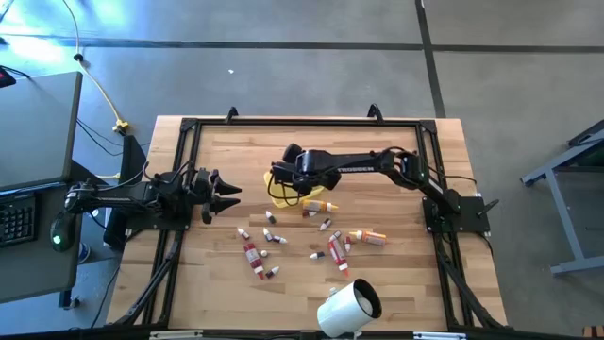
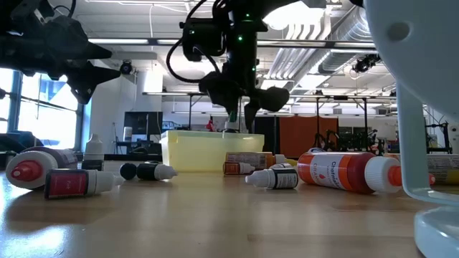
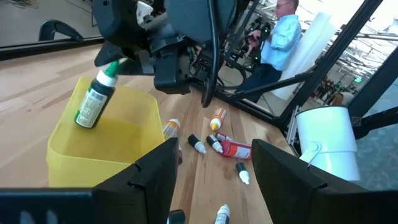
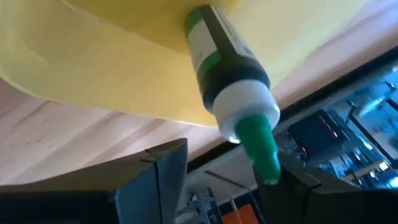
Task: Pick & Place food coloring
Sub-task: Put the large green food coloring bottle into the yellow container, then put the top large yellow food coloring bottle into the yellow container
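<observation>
A small dark dropper bottle (image 3: 94, 104) with a green-and-white label, white collar and green tip hangs tilted over the yellow tray (image 3: 74, 146), base toward the tray's floor, tip slanting up into the right gripper (image 1: 286, 170), whose jaws are parted around it. The tray is smooth, translucent plastic, rectangular with rounded corners. Other food coloring bottles and tubes (image 1: 332, 247), red, orange and dark with white caps, lie on their sides across the pale wood-grain bench (image 1: 396, 283). A white cylinder (image 1: 347, 307) rests near its front edge. The left gripper (image 1: 224, 193) hovers beside the tray, jaws spread.
</observation>
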`<move>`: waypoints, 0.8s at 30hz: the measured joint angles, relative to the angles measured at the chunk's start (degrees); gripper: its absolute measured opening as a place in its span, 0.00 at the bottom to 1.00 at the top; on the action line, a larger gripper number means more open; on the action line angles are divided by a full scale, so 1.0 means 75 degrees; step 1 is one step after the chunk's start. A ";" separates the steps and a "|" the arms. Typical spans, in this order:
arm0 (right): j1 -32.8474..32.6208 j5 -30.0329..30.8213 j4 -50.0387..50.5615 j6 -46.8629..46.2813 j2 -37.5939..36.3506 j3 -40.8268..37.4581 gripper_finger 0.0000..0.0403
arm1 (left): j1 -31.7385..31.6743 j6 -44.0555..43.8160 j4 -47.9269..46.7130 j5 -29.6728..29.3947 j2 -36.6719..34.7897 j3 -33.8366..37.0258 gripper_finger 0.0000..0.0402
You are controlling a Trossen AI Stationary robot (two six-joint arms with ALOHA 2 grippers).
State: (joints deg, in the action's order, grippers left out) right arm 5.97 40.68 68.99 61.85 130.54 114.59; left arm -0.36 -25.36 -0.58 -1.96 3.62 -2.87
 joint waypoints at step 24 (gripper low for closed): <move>-0.1383 -0.2678 0.0989 -0.7133 -0.2620 -0.0458 0.41 | 0.0000 -0.0613 0.0061 0.0217 0.0000 0.0003 0.50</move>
State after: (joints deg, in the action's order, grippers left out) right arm -4.40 20.60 76.41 8.36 110.89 111.15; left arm -0.36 -29.96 -0.12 -0.33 3.62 -2.85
